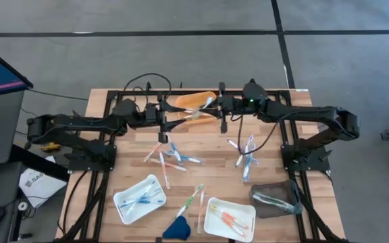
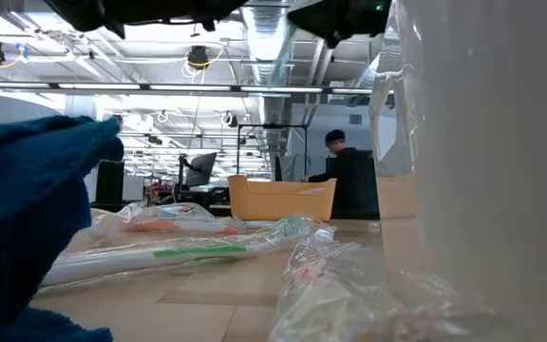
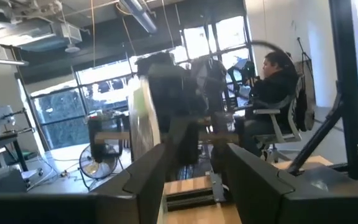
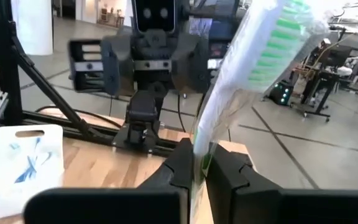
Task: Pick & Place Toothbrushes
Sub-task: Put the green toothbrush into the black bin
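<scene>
High view, from left to right: the left gripper (image 1: 169,117) is raised over the far middle of the wooden table (image 1: 113,145), pointing toward the other arm; its own wrist view shows its fingers (image 3: 143,180) spread apart with nothing between them. Just beyond it sits an orange tray (image 1: 193,102) at the table's far edge. The right gripper (image 1: 215,108) meets the left one there, and in the right wrist view its fingers are pinched on a wrapped green toothbrush (image 4: 272,56), which stands up out of the jaws. Nearer the front, loose toothbrushes lie in two scatters: a left cluster (image 1: 171,156) below the left gripper and a right cluster (image 1: 246,154) below the right arm, both well apart from the grippers. Along the front edge sit a white tray with blue brushes (image 1: 139,198), a dark-blue wedge (image 1: 177,227), a white tray with orange brushes (image 1: 229,218) and a grey tray (image 1: 275,198).
</scene>
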`<state>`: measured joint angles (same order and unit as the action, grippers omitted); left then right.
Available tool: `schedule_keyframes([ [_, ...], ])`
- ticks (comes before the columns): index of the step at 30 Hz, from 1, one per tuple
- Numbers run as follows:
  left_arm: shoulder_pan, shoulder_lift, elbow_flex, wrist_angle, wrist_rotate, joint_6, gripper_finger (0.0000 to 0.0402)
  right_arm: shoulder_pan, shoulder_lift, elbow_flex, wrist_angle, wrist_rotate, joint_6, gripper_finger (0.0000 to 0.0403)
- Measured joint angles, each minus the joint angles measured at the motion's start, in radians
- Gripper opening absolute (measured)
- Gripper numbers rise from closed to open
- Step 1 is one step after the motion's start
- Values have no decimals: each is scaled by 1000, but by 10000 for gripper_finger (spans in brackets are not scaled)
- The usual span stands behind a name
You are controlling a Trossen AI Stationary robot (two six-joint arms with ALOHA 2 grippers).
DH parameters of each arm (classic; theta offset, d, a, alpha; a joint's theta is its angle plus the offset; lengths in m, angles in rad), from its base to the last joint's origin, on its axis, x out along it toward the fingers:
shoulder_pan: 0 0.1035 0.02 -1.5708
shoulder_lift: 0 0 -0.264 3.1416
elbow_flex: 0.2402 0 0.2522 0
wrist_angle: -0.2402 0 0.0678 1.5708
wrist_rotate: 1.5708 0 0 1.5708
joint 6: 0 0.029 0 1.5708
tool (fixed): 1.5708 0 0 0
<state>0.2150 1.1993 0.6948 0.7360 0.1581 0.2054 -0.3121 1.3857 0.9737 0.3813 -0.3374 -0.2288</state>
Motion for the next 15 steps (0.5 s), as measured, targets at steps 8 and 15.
schedule_keyframes([
  [8,2,-110,-76,0,2,0,161,4,-209,2,-299,40,-25,16],
  [15,3,-128,-83,6,-1,0,155,84,-384,2,-505,188,-23,16],
])
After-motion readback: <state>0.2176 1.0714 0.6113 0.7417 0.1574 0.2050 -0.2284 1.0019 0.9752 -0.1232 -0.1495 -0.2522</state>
